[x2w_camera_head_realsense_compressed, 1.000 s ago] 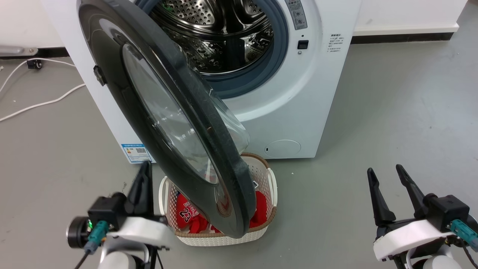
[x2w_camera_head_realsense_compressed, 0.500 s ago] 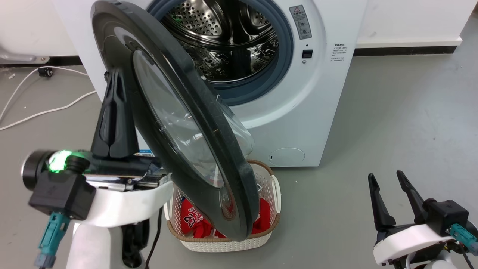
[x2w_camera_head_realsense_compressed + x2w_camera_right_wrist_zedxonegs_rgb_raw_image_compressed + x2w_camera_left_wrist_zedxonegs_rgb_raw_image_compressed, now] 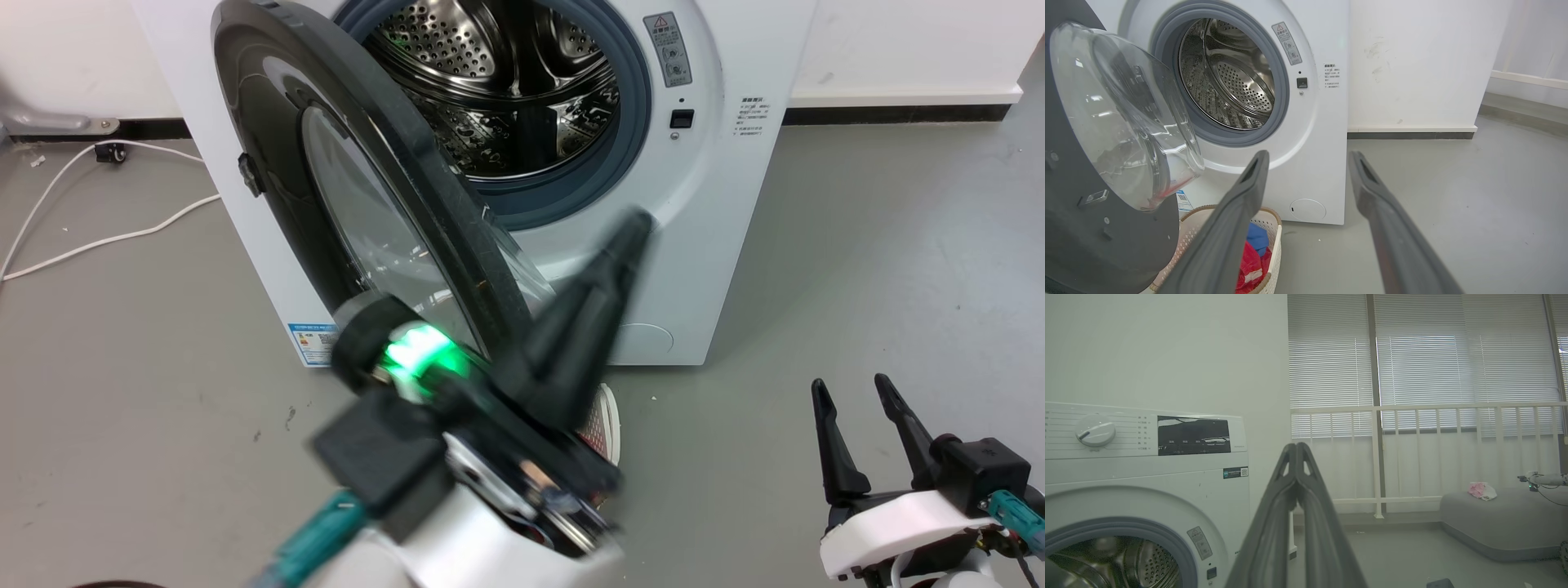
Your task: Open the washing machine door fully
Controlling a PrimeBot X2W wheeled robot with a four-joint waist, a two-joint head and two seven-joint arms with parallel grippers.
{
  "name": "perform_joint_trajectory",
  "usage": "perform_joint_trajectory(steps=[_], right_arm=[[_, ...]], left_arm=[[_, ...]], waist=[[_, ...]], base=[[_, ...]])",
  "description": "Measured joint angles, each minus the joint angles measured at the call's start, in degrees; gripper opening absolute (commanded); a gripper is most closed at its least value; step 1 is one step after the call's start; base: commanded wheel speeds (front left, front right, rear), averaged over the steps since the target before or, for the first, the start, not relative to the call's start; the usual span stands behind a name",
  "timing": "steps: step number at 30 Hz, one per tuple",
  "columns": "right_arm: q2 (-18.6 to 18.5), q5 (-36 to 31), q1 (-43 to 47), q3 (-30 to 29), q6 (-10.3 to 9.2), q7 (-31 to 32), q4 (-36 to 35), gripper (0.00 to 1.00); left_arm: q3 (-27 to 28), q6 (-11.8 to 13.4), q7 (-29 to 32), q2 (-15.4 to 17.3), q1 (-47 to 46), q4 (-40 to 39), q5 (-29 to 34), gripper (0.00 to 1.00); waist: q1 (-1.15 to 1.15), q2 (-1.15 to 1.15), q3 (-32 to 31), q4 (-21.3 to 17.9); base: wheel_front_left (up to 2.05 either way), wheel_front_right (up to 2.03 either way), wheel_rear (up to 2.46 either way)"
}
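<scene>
Head view: left gripper (image 3: 633, 230) now right of washing machine door (image 3: 359, 220)

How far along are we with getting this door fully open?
Done: the washing machine door is unlatched and swung clear of the washing machine, drum exposed. In hand: the left gripper, shut and empty, is raised on the door's inner side, tips touching nothing; the right gripper sits open, low. Left: the door stands only about halfway out, so it needs pushing wider.
</scene>
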Motion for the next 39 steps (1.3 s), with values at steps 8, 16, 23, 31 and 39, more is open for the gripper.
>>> perform_joint_trajectory(steps=[8, 16, 23, 31, 39], right_arm=[[0.22, -0.09, 0.13, -0.21, 0.00, 0.41, -0.57, 1.00], [0.25, -0.18, -0.20, 0.15, 0.00, 0.44, -0.70, 1.00], [0.25, -0.01, -0.71, 0.27, 0.00, 0.41, -0.31, 1.00], [0.23, 0.44, -1.72, 0.89, 0.00, 0.37, 0.85, 1.00], [0.24, 0.57, -1.66, 0.81, 0.00, 0.40, 1.43, 1.00]], left_arm=[[-12.39, -0.67, 10.78, 0.07, 7.04, 5.24, -8.05, 0.00], [-16.17, -0.43, 13.47, 2.47, 11.55, 14.85, -8.12, 0.00], [-13.02, 2.10, 6.89, 2.67, 10.23, 23.21, -5.27, 0.00], [-8.32, 5.45, -1.53, 1.09, 5.57, 33.17, -6.09, 0.00], [-7.03, 6.94, -3.61, 0.80, 5.27, 37.00, -6.88, 0.00]], waist=[[0.00, 0.00, 0.76, -0.25], [0.00, 0.00, 2.10, -1.07], [0.00, 0.00, 3.28, -1.70], [0.00, 0.00, 3.94, -2.66], [0.00, 0.00, 3.28, -2.65]], base=[[0.00, 0.00, 0.00], [0.00, 0.00, 0.00], [0.00, 0.00, 0.00], [0.00, 0.00, 0.00], [0.00, 0.00, 0.00]])
